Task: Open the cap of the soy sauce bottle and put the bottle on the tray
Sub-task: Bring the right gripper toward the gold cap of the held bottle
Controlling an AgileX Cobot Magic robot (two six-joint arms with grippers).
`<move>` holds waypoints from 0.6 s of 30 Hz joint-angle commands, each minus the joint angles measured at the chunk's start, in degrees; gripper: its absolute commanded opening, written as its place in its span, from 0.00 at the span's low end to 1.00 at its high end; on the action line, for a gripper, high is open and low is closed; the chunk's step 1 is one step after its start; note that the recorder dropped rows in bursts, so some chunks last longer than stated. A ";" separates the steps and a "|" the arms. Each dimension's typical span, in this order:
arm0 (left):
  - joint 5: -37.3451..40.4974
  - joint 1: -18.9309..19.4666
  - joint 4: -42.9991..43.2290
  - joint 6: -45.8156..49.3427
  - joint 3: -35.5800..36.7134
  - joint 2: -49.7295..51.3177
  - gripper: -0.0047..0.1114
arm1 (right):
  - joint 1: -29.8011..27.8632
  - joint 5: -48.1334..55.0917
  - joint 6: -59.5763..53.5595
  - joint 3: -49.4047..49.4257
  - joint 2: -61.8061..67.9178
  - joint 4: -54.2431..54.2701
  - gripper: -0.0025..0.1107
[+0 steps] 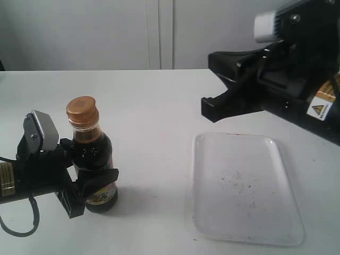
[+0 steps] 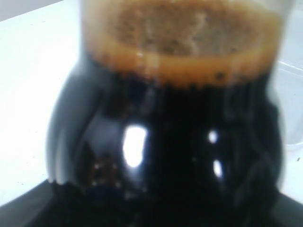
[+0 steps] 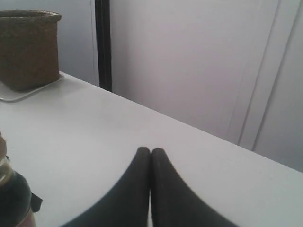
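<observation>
Exterior view: soy sauce bottle (image 1: pixel 94 159) stands on white desk (image 1: pixel 154 111), left of tray (image 1: pixel 241 188), apart from it. Cap (image 1: pixel 82 110) closed on top. Left gripper (image 1: pixel 87 178) fingers hug bottle's belly. Right gripper (image 1: pixel 210 109) hangs above tray's far end.

Left wrist view: bottle (image 2: pixel 165 123) fills view, dark, foam on top.

Right wrist view: fingers (image 3: pixel 142 189) pressed together, holding nothing. Brown basket (image 3: pixel 28 47) far off on desk.

Open tabletop (image 1: pixel 154 122) between the soy sauce bottle (image 1: pixel 94 159) and the tray (image 1: pixel 244 188); nothing lying in that gap. Bottle flanked on both sides by the left gripper (image 1: pixel 87 178), jaws against the glass; shoulder, neck and cap (image 1: pixel 82 110) standing clear above. Over the tray's far edge, hanging in the air, the right gripper (image 1: pixel 210 109), tips pressed together. Near half of the tray bare. At a far table edge, a woven basket (image 3: pixel 28 47).
</observation>
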 commanded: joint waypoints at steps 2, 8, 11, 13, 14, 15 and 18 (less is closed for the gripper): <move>-0.09 -0.34 1.91 0.04 0.05 -0.08 0.04 | 1.57 -8.62 -0.16 -0.04 4.39 1.55 0.02; -0.09 -0.34 1.91 0.04 0.05 -0.08 0.04 | 3.96 -16.20 -0.27 -0.04 11.30 1.93 0.02; -0.09 -0.34 1.91 0.04 0.05 -0.08 0.04 | 5.19 -20.30 -0.27 -0.04 14.92 2.38 0.02; -0.09 -0.34 1.91 0.04 0.05 -0.08 0.04 | 5.99 -22.94 -0.27 -0.04 17.17 3.17 0.02; -0.09 -0.34 1.91 0.04 0.05 -0.08 0.04 | 6.39 -24.26 -0.27 -0.04 18.20 3.51 0.02; -0.09 -0.34 1.91 0.04 0.05 -0.08 0.04 | 6.90 -25.43 -0.27 -0.04 19.14 3.51 0.02; -0.09 -0.34 1.91 0.04 0.05 -0.08 0.04 | 7.98 -28.90 -0.53 -0.04 21.81 5.02 0.02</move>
